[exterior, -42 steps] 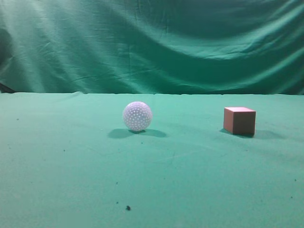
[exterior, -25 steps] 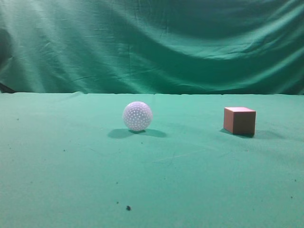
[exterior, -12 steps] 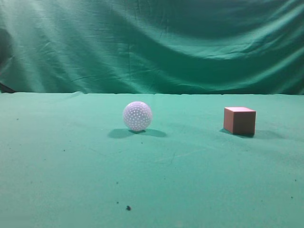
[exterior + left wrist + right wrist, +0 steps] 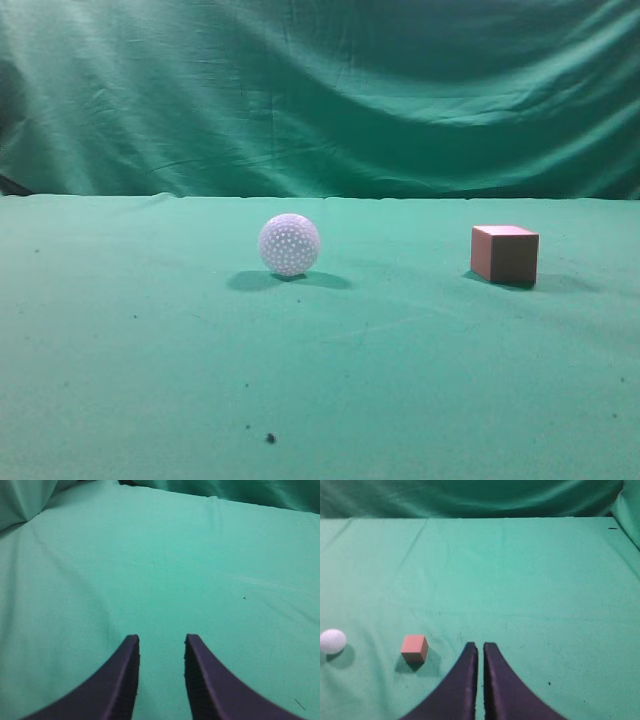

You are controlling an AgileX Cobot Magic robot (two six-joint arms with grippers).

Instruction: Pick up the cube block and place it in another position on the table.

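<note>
The table (image 4: 150, 340) fills the frame's lower half. My left gripper (image 4: 161, 642) hangs parted over bare cloth; my right gripper (image 4: 480, 647) is nearly closed, empty. The cube block (image 4: 414, 648) sits well to the right of the white ball (image 4: 332, 641).

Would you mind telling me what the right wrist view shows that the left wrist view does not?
Only the right wrist view shows the cube block and the white ball, lying apart to the left of the right gripper, whose jaws are nearly closed with a thin slit between them. Only the left wrist view shows the left gripper, jaws parted over bare cloth and holding nothing. Both show the green table and a strip of backdrop curtain.
</note>
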